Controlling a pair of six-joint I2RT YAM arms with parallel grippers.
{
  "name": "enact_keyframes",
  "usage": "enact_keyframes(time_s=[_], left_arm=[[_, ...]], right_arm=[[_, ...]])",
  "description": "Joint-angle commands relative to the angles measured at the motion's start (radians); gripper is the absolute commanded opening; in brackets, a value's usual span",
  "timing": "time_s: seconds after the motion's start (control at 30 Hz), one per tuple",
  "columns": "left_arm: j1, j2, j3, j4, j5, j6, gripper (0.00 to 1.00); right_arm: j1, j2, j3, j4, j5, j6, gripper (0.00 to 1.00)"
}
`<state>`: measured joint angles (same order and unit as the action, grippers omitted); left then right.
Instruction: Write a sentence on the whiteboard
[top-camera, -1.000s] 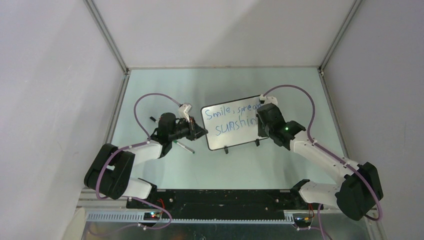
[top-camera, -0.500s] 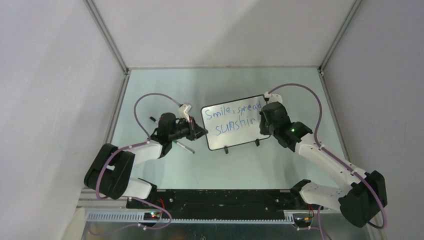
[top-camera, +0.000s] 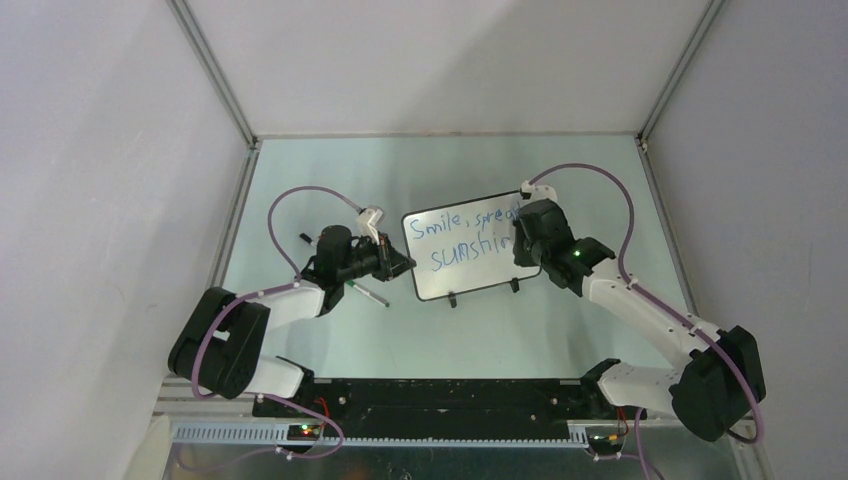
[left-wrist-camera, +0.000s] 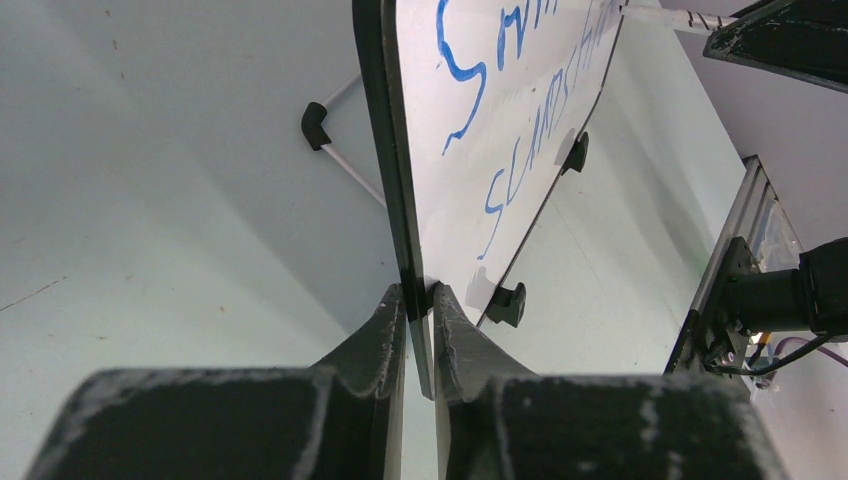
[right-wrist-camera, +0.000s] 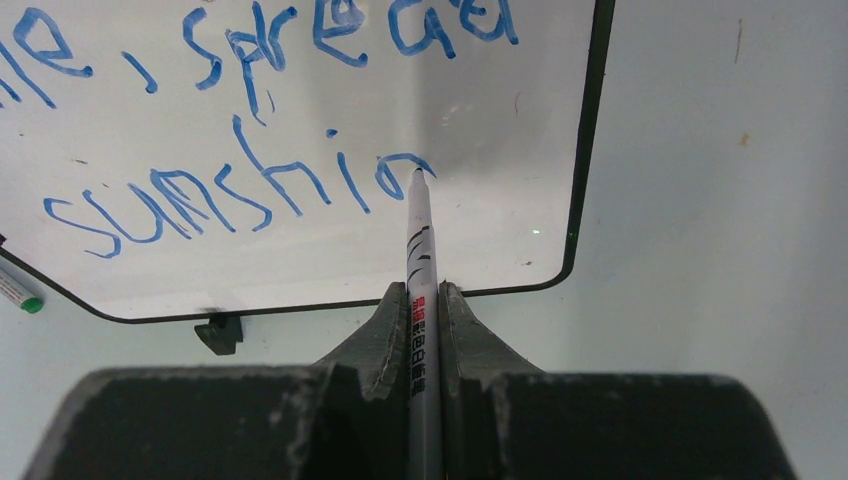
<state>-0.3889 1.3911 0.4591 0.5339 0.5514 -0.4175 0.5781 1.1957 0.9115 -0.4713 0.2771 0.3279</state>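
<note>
The whiteboard (top-camera: 462, 275) stands tilted on its black feet mid-table. Its blue sentence (right-wrist-camera: 240, 190) reads "Smile, spread" over "sunshin". My left gripper (left-wrist-camera: 420, 292) is shut on the whiteboard's left edge (left-wrist-camera: 385, 150), pinching the black frame. My right gripper (right-wrist-camera: 424, 290) is shut on a white marker (right-wrist-camera: 420, 260). The marker's tip touches the board at the end of the second line, by the last stroke. In the top view the right gripper (top-camera: 522, 240) covers the board's right end and the left gripper (top-camera: 400, 264) is at its left edge.
A second pen (top-camera: 370, 295) lies on the table under my left arm, and a small black cap (top-camera: 304, 238) lies further left. The board's feet (right-wrist-camera: 220, 332) stick out at its lower edge. Side walls close the table in.
My right gripper with the marker has shifted right and back a little along the second line; another blue stroke stands after "sunshi". The left gripper and the board have not moved.
</note>
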Motion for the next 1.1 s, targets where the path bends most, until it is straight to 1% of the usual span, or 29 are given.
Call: enact_keyframes(time_s=[0.0,0.3,0.63,1.07], left_arm=[[-0.008,-0.012,0.016,-0.045,-0.038,0.045,0.06],[-0.008,-0.011,0.016,-0.047,-0.038,0.046,0.06],[-0.008,-0.013,0.014,-0.049,-0.038,0.046,0.05],[-0.007,-0.012,0.015,-0.045,-0.038,0.045,0.05]], right_arm=[[-0.003,0.011,0.045,0.043,0.004,-0.009,0.00],[-0.012,0.046,0.049,0.044,0.027,-0.004,0.00],[-0.012,0.036,0.047,0.011,0.045,0.008,0.00],[-0.008,0.008,-0.025,0.015,0.026,0.027,0.00]])
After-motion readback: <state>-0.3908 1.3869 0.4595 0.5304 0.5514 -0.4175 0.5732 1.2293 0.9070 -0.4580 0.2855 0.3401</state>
